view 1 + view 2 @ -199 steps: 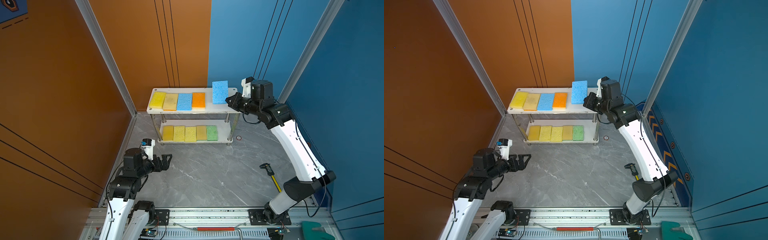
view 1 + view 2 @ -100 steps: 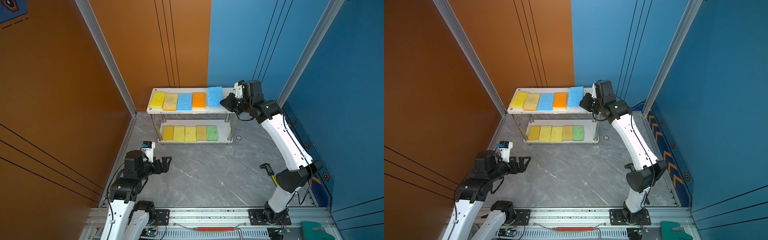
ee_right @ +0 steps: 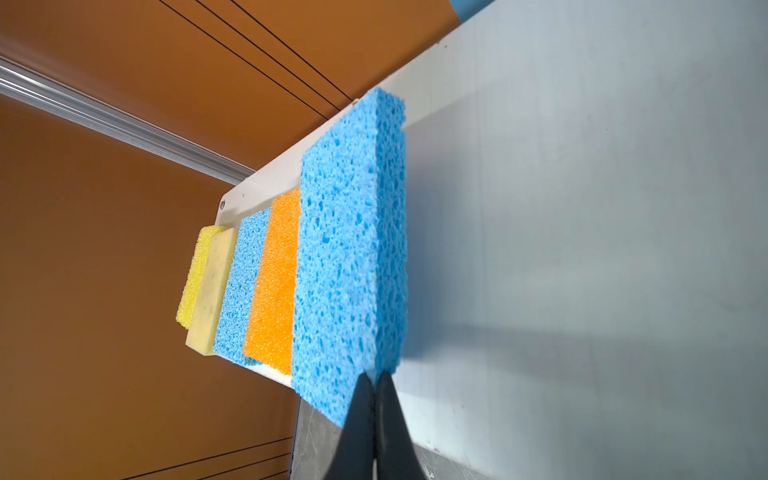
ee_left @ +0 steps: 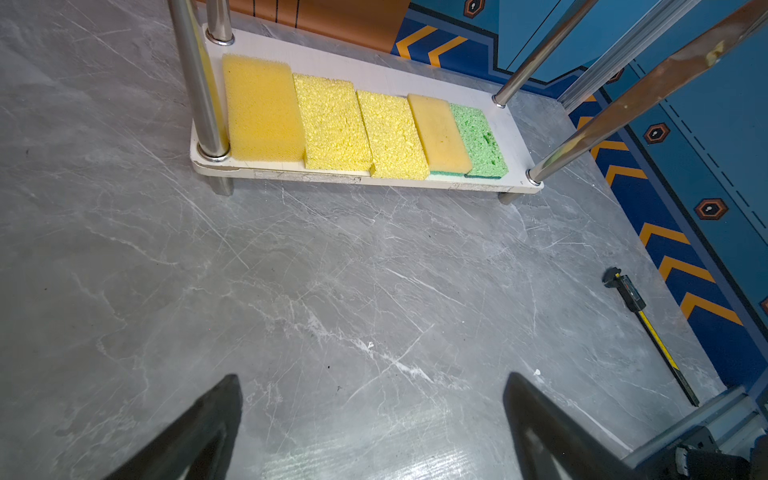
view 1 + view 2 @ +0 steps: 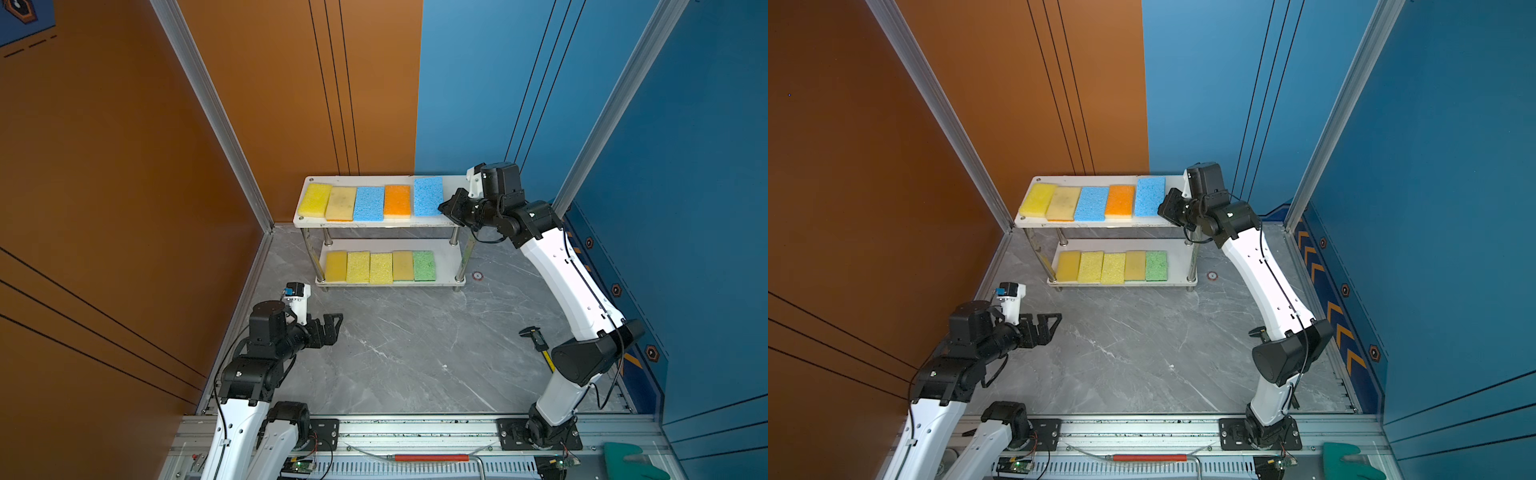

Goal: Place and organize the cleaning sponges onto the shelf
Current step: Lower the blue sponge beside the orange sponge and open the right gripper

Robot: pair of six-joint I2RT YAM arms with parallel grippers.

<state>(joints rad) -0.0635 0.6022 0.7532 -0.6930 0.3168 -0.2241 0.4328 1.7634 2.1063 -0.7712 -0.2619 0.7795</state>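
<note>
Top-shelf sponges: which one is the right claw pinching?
The blue sponge at the row's end, beside the orange one; the other blue lies mid-row, untouched.

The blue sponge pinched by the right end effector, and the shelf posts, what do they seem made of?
The blue sponge looks like cellulose-type foam, matte, with irregular open pores across its face and edge. The shelf posts are likely polished metal, perhaps steel, since they mirror the surroundings.

The right tool (image 5: 444,206) is lowering the blue sponge (image 5: 428,196) from its raised, upright pose onto the shelf (image 5: 452,185) top board, just beside the orange sponge (image 5: 397,200).
</note>
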